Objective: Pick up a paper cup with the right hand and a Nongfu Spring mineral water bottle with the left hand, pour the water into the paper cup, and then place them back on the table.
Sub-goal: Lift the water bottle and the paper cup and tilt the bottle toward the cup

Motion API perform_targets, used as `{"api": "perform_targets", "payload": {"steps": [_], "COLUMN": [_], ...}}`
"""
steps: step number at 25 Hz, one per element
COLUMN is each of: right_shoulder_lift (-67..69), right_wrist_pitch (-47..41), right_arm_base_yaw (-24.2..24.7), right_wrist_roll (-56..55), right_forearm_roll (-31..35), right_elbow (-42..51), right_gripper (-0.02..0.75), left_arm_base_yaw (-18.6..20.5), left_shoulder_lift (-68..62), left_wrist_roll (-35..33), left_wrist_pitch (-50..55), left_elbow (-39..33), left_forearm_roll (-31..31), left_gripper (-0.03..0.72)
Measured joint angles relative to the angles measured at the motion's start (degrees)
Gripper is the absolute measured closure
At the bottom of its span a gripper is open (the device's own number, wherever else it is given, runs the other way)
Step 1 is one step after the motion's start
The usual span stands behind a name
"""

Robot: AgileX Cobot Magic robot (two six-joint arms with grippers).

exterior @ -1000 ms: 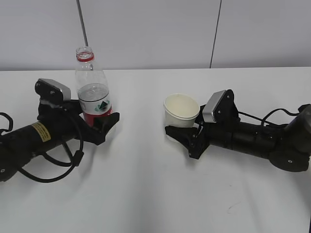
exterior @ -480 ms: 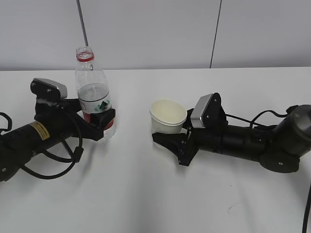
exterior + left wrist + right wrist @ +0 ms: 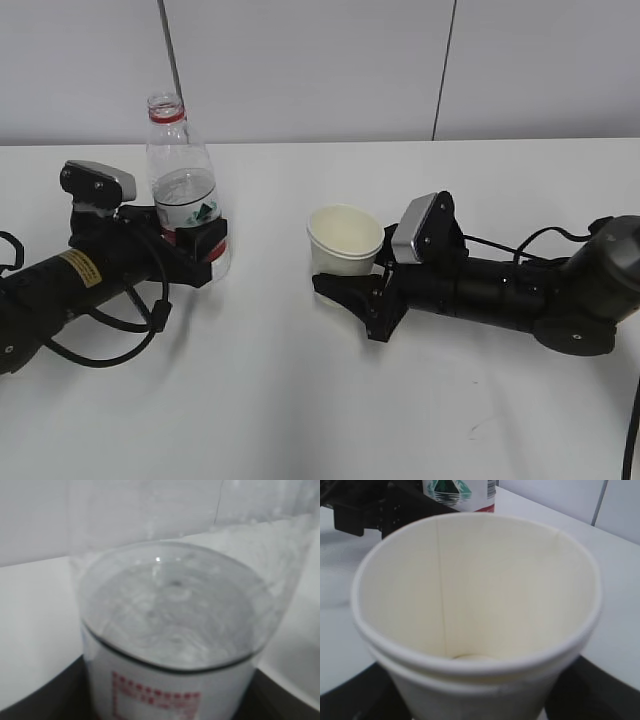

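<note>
The Nongfu Spring mineral water bottle [image 3: 184,190] stands uncapped at the left of the white table [image 3: 300,410], leaning slightly left, about half full of water [image 3: 170,605]. My left gripper [image 3: 197,250] is shut on the bottle's red-and-white label. In the left wrist view the bottle [image 3: 170,680] fills the frame between the dark jaws. The paper cup [image 3: 345,238] is upright and empty at centre. My right gripper [image 3: 348,275] is shut on the cup's lower part. The cup [image 3: 480,580] fills the right wrist view, with the bottle's label [image 3: 460,487] behind it.
A loose black cable [image 3: 110,355] loops on the table beside the left arm. Another cable [image 3: 545,240] arcs over the right arm. A grey wall with a vertical seam [image 3: 445,70] closes the back edge of the table.
The right arm carried the cup to the left, then stopped. The left gripper closed in on the bottle and shifted it slightly left, so it leans a little.
</note>
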State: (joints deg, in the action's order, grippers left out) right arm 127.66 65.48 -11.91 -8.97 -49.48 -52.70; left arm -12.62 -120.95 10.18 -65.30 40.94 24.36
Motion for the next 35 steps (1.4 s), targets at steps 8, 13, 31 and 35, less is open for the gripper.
{"api": "perform_targets", "payload": {"steps": [8, 13, 31, 35], "right_shoulder_lift": [0.00, 0.00, 0.00, 0.00], "right_wrist_pitch": [0.00, 0.00, 0.09, 0.09], "right_arm_base_yaw": [0.00, 0.00, 0.00, 0.00], "right_wrist_roll": [-6.39, -9.19, -17.30, -17.34], "right_forearm_roll": [-2.83, -6.04, -17.46, -17.51], "right_elbow": [-2.66, -4.08, -8.51, -8.64], "right_gripper": [0.244, 0.244, 0.244, 0.244], "left_arm_base_yaw": [0.00, 0.06, 0.06, 0.06], "left_shoulder_lift": [1.85, 6.98, 16.41, 16.72], "left_wrist_roll": [-0.14, -2.40, -18.90, -25.01], "left_wrist_pitch": [3.10, 12.30, 20.24, 21.94], "left_elbow": [0.00, -0.05, -0.27, 0.45], "left_forearm_roll": [0.00, 0.00, -0.74, -1.56], "left_gripper": [0.259, 0.260, 0.281, 0.283]}}
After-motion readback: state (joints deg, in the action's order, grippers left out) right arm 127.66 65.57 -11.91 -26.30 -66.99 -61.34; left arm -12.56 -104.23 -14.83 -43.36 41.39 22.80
